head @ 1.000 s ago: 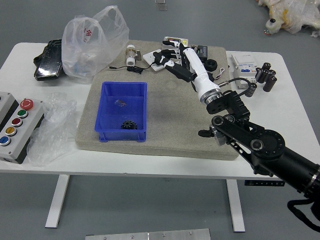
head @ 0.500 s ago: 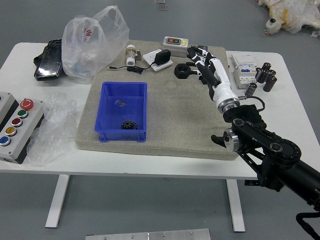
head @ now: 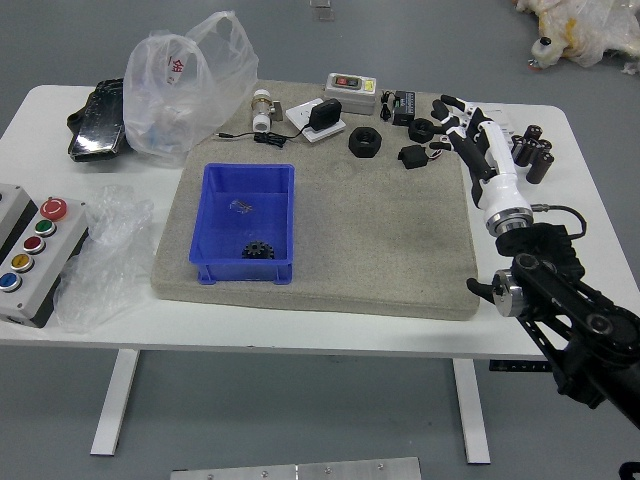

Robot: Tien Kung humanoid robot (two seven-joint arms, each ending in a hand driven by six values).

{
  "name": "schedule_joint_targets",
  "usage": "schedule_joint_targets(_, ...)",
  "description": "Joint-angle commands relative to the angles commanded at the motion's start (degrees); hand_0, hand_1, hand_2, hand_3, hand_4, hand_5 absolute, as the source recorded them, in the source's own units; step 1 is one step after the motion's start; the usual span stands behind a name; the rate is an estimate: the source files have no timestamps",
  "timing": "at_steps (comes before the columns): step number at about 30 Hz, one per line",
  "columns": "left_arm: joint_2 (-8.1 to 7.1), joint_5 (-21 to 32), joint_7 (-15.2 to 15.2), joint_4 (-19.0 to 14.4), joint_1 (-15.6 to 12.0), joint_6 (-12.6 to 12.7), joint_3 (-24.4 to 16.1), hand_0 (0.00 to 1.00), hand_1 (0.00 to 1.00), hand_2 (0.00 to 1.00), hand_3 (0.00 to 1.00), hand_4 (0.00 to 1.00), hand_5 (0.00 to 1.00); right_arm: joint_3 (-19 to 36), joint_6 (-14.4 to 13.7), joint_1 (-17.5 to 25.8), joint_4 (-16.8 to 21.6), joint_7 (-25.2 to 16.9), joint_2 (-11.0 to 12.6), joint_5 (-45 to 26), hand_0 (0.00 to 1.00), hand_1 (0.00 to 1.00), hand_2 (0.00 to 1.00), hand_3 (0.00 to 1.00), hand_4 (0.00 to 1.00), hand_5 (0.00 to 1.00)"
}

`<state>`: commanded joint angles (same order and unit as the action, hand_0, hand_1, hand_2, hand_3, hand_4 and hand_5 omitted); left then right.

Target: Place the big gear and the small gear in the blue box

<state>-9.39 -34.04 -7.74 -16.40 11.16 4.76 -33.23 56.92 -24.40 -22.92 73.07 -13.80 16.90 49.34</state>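
The blue box [head: 242,268] stands on the left part of the grey mat. A dark toothed gear [head: 258,250] lies inside it near the front wall, and a small, thin metallic-looking item [head: 241,206] lies farther back in the box. My right hand [head: 462,128] is over the right edge of the mat, well to the right of the box, its fingers spread and holding nothing. My left hand does not show.
Two black rings [head: 365,142], a black block [head: 412,156], an adapter [head: 324,114] and a grey device [head: 351,92] lie along the mat's back. A plastic bag [head: 190,85], black pouch [head: 98,121] and button panel [head: 45,250] are left; dark cylinders [head: 540,165] stand right.
My right hand has moved right and slightly down from the mat's back middle, pulling away from the box. Rings and a black block it covered now show. The box and its contents have not moved.
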Motion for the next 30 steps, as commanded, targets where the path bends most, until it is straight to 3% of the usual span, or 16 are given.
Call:
schedule_joint_targets(7,0.63,4.0,2.4,0.3,-0.7,0.1,4.3,0.687,0.514,0.532,0.727,0.678,0.299,3.0,2.8,6.9,2.6,-3.6,1.6,-1.8,0.53,0.601,0.652,0.731,0.916,0.604)
schedule_joint_targets(8,0.72,4.7,2.8,0.4,-0.7,0.1,5.0,0.687,0.514,0.532,0.727,0.678,0.299,3.3,3.2,7.5,2.7,-4.0,1.6,-2.1,0.492,0.572,0.642,0.722,0.889,0.589)
schedule_joint_targets(13,0.93,8.4,5.1,0.4,-1.1,0.3,9.2,0.687,0.514,0.532,0.727,0.678,0.299,4.0,5.1,9.3,2.5,-5.3,1.7,-4.0,0.492,0.572,0.642,0.722,0.889,0.589)
schedule_joint_targets(19,0.73,9.2,5.7,0.5,-1.4,0.5,10.1,0.687,0.512,0.532,0.727,0.678,0.298,4.6,6.1,9.6,1.9,-5.6,1.3,-5.1,0.491,0.572,0.635,0.706,0.891,0.594)
schedule_joint_targets(20,0.68,9.3,5.8,0.5,-1.4,0.5,10.2,0.687,0.51,0.532,0.727,0.677,0.297,4.7,6.1,9.6,1.9,-5.5,1.2,-5.1,0.485,0.534,0.603,0.663,0.785,0.5)
schedule_joint_targets(30,0.65,7.7,5.4,0.5,-1.3,0.5,9.6,0.687,0.507,0.532,0.727,0.677,0.297,4.9,2.4,8.4,3.4,2.2,0.6,8.0,0.478,0.517,0.593,0.661,0.74,0.461)
